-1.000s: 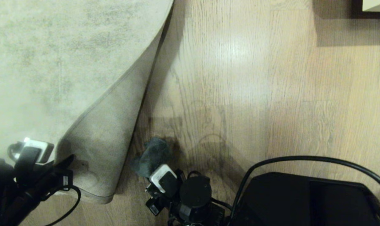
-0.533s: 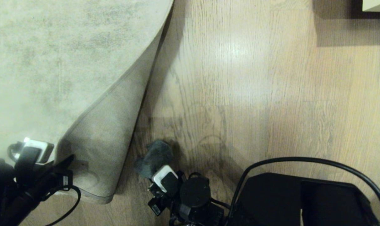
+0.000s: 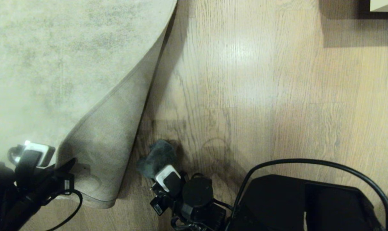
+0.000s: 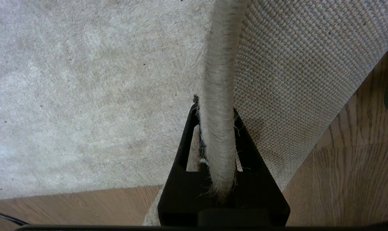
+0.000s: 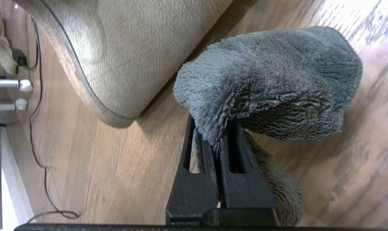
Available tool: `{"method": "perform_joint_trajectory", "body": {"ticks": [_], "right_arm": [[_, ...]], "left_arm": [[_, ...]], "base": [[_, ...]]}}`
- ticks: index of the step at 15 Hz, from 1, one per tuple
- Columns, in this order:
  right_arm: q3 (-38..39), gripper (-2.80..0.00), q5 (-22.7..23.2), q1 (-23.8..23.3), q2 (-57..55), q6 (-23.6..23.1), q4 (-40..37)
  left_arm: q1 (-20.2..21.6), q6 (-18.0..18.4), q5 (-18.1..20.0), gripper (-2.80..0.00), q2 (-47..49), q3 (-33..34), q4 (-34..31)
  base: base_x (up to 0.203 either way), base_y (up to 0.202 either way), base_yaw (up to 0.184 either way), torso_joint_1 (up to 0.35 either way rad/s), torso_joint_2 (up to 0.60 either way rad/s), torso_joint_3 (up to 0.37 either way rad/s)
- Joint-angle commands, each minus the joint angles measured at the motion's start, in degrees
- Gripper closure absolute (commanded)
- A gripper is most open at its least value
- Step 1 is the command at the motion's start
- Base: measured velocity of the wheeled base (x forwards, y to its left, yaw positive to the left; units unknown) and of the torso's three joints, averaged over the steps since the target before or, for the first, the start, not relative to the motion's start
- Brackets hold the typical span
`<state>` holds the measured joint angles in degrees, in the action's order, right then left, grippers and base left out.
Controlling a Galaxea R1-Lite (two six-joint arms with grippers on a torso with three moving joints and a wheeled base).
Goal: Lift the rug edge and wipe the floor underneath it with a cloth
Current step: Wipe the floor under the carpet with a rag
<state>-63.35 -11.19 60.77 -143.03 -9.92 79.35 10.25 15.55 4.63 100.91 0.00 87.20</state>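
With the left gripper (image 4: 217, 128) clamped on the rug (image 4: 85, 89) edge, the right gripper (image 5: 217, 134), pinching the cloth (image 5: 267, 80), hovers above the floor (image 3: 245, 96) and should next sweep underneath

The left end effector (image 4: 217, 128) pinches the rug's (image 4: 85, 89) bound edge, woven backing exposed above the floor (image 4: 348, 179).

Under me the floor (image 3: 277, 96) is light brown wood-grain plank with a slight sheen, and a bright patch of light (image 3: 242, 51) glares off it ahead. At the far right corner a pale piece of furniture (image 3: 384, 4) throws a dark shadow (image 3: 357, 29) across the boards. Off to one side I see two white-capped legs (image 5: 21, 94) and a thin black cable (image 5: 40, 138) trailing over the planks.
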Motion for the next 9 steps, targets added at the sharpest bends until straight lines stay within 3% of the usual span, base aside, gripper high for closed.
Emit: {"method": "perform_joint_trajectory", "body": {"ticks": [1, 9], "right_arm": [[-1.8, 0.0, -0.1, -0.4, -1.1, -0.1, 0.3], [-9.3, 0.0, 0.0, -4.1, -5.8, 0.0, -0.9]], "left_arm": [[0.0, 0.1, 0.1, 0.0, 0.0, 0.0, 2.8], [0.0, 0.1, 0.0, 0.0, 0.0, 0.0, 2.8]], "base": [[0.0, 0.0, 0.0, 0.0, 0.0, 0.0], [0.0, 0.0, 0.0, 0.0, 0.0, 0.0]]}}
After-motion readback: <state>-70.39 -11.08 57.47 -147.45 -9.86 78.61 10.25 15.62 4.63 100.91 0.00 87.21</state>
